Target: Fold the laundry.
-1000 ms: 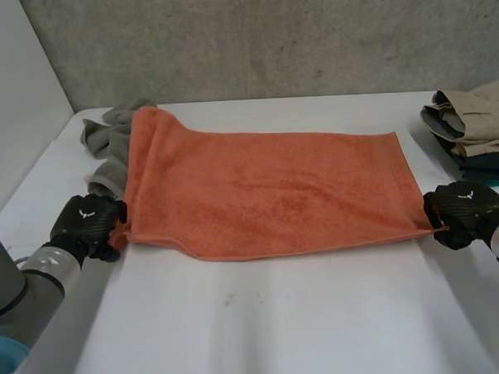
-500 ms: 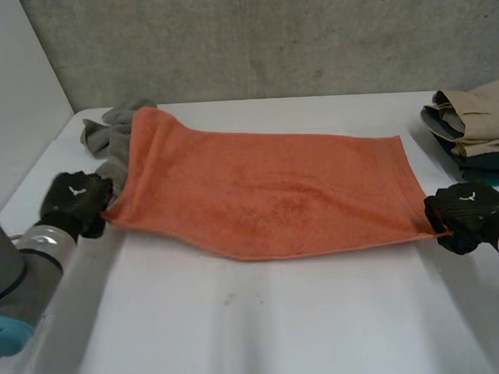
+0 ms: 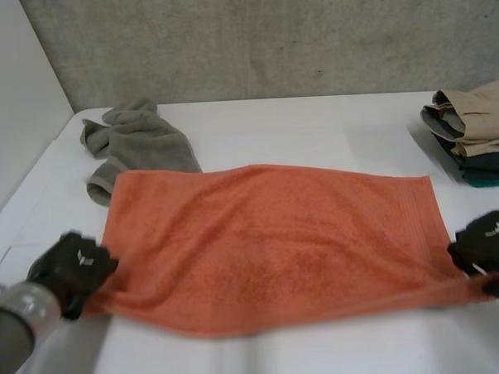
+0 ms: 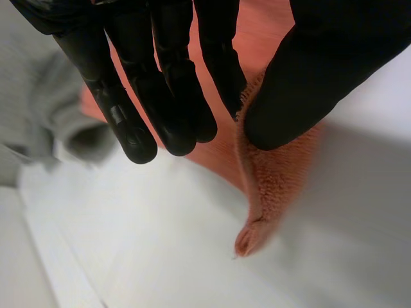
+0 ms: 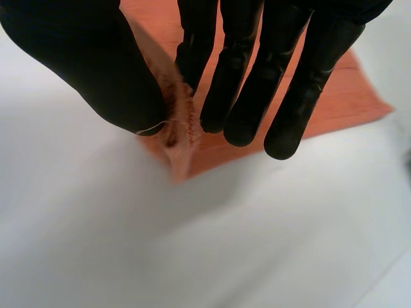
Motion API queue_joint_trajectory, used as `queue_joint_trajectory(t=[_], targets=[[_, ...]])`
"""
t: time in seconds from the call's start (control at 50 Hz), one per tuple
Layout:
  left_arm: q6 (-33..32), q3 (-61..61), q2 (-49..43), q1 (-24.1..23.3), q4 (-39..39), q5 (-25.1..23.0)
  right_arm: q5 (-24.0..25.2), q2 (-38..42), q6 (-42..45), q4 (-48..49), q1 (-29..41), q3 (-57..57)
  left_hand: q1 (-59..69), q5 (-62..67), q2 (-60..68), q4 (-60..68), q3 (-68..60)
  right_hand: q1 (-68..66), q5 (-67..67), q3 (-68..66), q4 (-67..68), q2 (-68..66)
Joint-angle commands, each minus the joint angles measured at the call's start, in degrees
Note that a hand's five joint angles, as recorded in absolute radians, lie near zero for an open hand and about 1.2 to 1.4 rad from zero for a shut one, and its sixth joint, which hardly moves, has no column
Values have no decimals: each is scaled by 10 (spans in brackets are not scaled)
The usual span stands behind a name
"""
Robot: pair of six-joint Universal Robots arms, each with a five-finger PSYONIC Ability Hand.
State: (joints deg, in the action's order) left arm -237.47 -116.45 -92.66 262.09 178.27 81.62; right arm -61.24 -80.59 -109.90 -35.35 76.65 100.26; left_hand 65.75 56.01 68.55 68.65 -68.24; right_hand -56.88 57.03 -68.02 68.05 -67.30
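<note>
An orange towel [image 3: 277, 244] hangs stretched between my two hands above the near part of the white table [image 3: 296, 119]. My left hand [image 3: 71, 269] pinches its near left corner; in the left wrist view the thumb [image 4: 308, 77] presses the orange towel [image 4: 270, 173] against the straight fingers [image 4: 173, 83]. My right hand [image 3: 491, 247] pinches the near right corner; in the right wrist view the thumb [image 5: 90, 70] and fingers [image 5: 257, 70] clamp a fold of the orange towel [image 5: 180, 128]. The towel's far edge sags toward the table.
A crumpled grey cloth [image 3: 132, 142] lies at the back left of the table, also beyond the fingertips in the left wrist view as the grey cloth [image 4: 38, 109]. A stack of folded clothes [image 3: 475, 132] sits at the back right edge. A grey wall rises behind.
Both hands have pulled the orange towel toward the near edge and lifted it. It has come partly off the grey cloth, more of which now shows. The left hand's fingers closed on the corner.
</note>
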Motion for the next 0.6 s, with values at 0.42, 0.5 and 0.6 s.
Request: queue_joint_trajectory(t=[0.42, 0.5, 0.6], targets=[[43, 473, -480, -82, 393, 17, -221, 387, -152, 474, 205, -383, 143, 140, 114, 113, -118, -231, 130, -120, 119, -127], [41, 525, -526, -83, 391, 43, -239, 433, -142, 481, 211, -436, 143, 140, 114, 113, -118, -231, 130, -120, 119, -127], [41, 546, -552, -82, 393, 50, -239, 469, -122, 492, 215, -464, 143, 140, 114, 113, -118, -231, 130, -120, 119, -127]])
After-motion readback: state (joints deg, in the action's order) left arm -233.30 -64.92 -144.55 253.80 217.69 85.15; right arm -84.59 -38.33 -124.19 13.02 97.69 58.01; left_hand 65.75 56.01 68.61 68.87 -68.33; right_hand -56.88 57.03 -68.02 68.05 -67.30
